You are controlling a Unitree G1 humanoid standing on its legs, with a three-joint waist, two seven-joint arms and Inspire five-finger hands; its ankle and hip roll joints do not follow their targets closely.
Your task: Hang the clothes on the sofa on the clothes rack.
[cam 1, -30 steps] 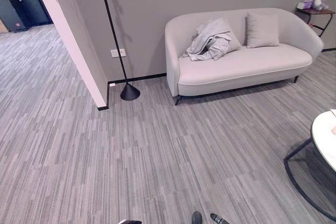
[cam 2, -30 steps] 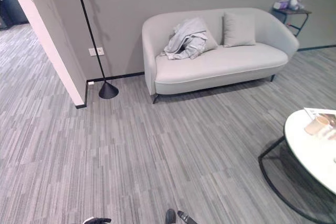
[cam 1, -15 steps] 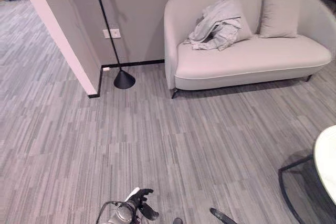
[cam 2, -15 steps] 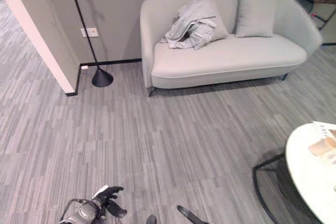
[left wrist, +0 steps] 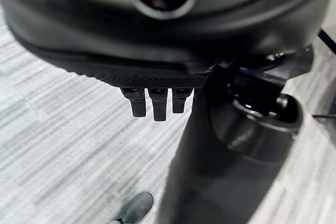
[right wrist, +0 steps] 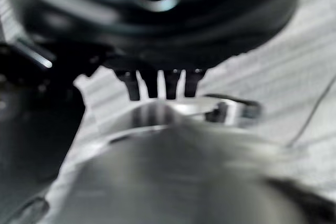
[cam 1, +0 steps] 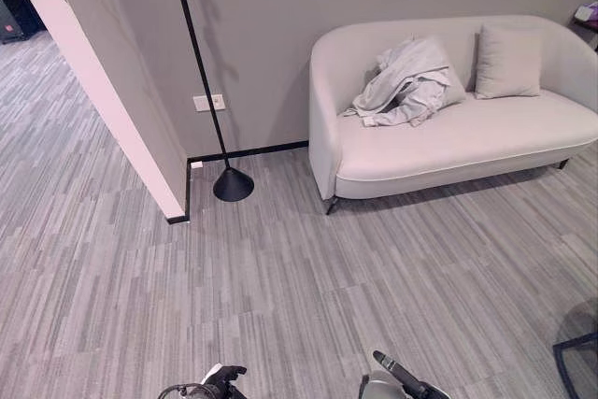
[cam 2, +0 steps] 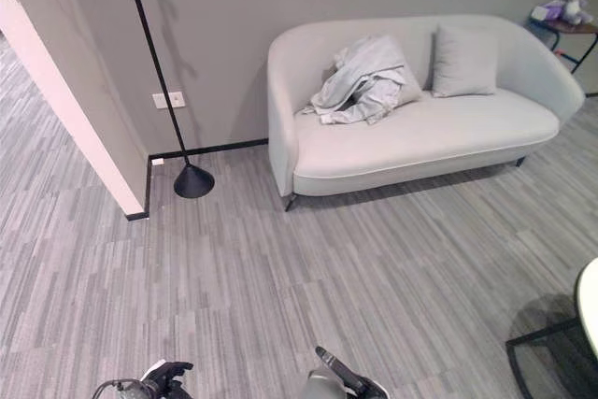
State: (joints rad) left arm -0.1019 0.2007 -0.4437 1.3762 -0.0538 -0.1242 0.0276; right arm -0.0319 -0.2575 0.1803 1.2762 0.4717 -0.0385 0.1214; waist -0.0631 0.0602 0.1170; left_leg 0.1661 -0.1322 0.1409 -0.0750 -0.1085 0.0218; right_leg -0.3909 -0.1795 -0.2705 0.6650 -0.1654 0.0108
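Observation:
A crumpled light grey garment (cam 1: pixel 406 86) lies on the left part of a pale sofa (cam 1: pixel 448 142), leaning against its backrest. The clothes rack (cam 1: pixel 198 72) is a thin black pole on a cone-shaped foot (cam 1: pixel 233 185), standing by the wall left of the sofa. My left hand (cam 1: pixel 222 382) shows low at the bottom edge, far from the sofa, with relaxed fingers (left wrist: pixel 152 106) holding nothing. My right hand (cam 1: pixel 402 382) is also at the bottom edge, its fingers (right wrist: pixel 157 85) straight and empty.
A grey cushion (cam 1: pixel 509 63) leans on the sofa's right half. A wall corner (cam 1: pixel 112 109) juts out left of the rack. A small side table with a plush toy (cam 2: pixel 565 7) stands at far right. A round table's rim (cam 2: pixel 590 296) is at lower right. Grey carpet lies between me and the sofa.
The camera has shifted, so the whole picture has moved. My left hand sits lower at the bottom edge than half a second ago, and more of my right hand shows.

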